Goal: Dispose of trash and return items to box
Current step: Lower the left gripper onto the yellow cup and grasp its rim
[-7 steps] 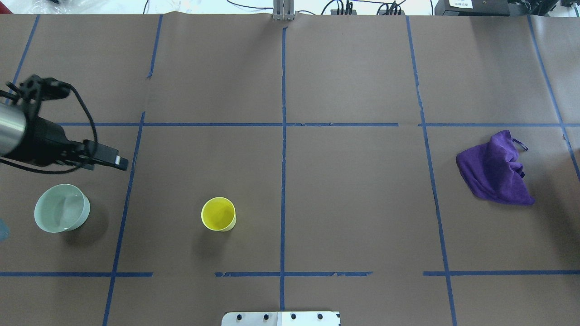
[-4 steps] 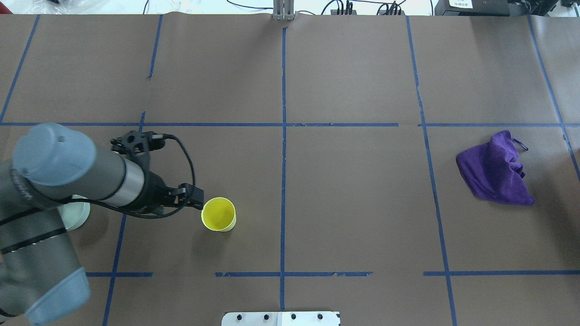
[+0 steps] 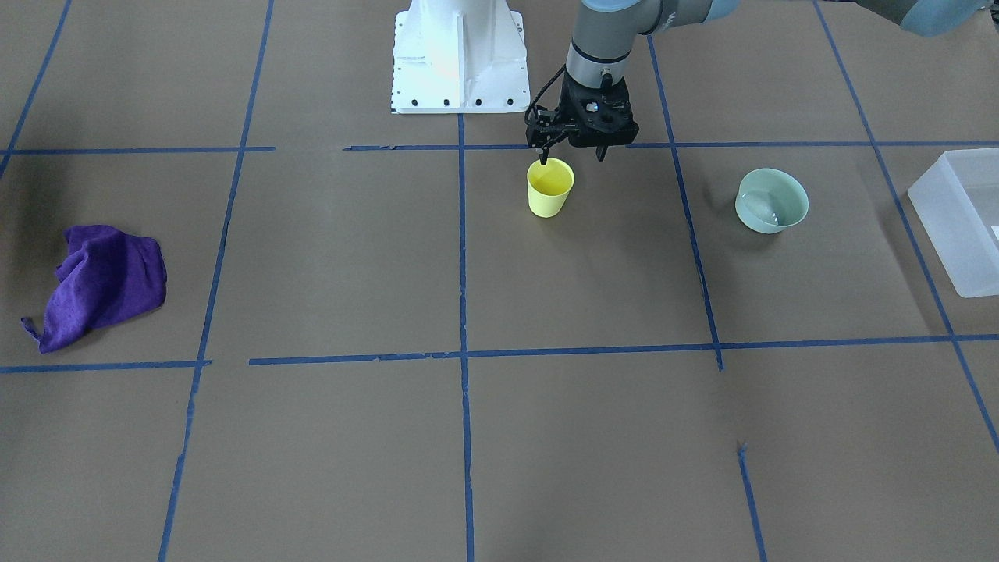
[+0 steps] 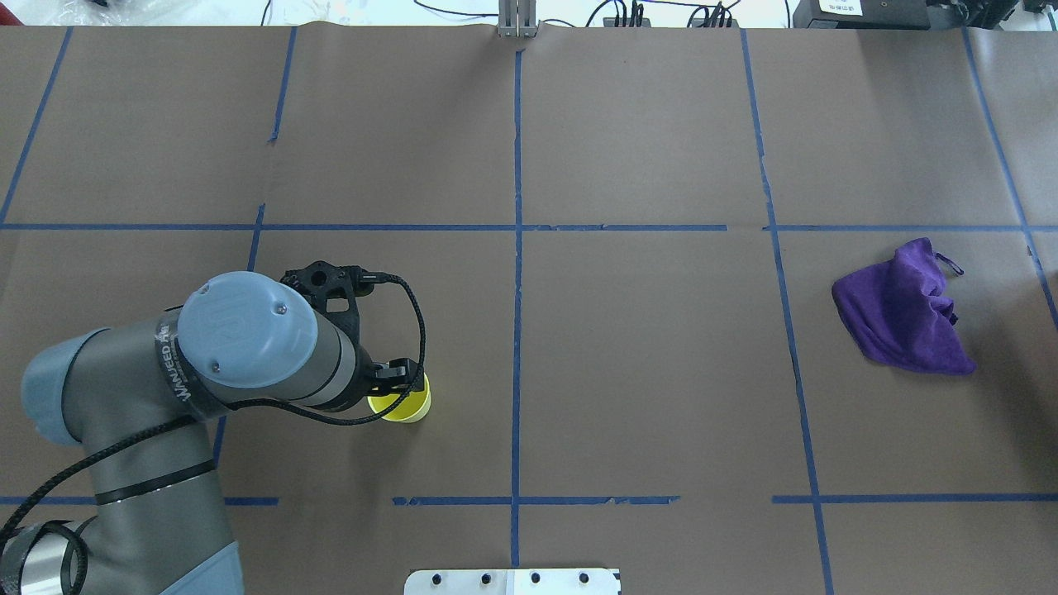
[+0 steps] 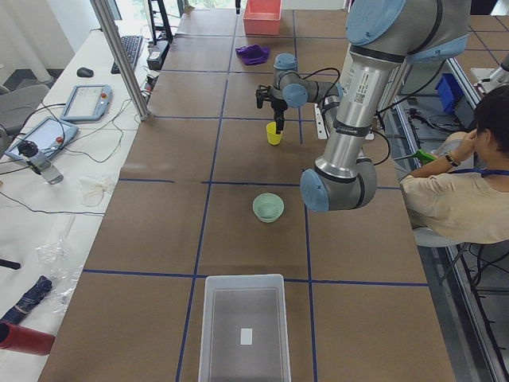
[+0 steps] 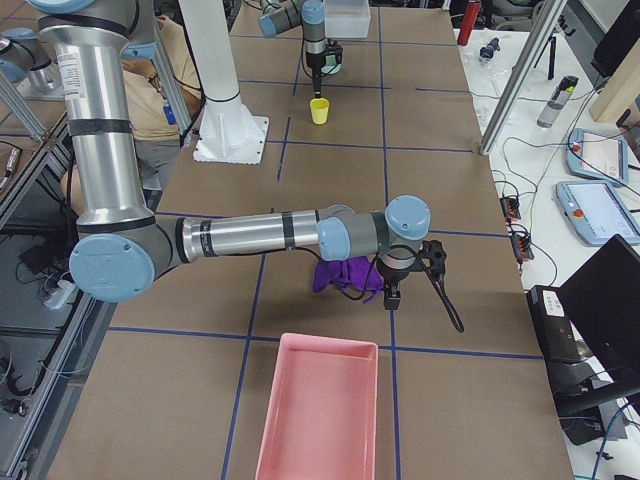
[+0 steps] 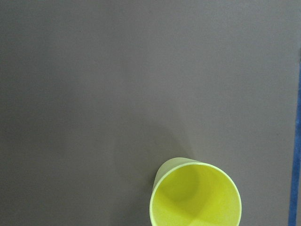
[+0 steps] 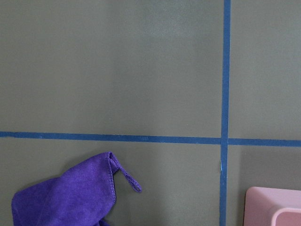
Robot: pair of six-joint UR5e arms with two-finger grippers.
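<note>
Cup (image 3: 550, 191) upright, rim just beneath spread left jaws.

The yellow cup (image 3: 550, 191) stands alone, with the bowl (image 3: 771, 201), bin (image 3: 944, 226) and purple cloth (image 3: 105, 285) all well apart

White lettering on the dark band (image 4: 171, 365) of the left arm (image 4: 248, 335), seemingly starting "WAN", rest unclear; white label (image 4: 839, 7) on a black device (image 4: 901, 12), unreadable; white sticker (image 5: 246, 336) inside the box (image 5: 208, 318), too small to read
</note>
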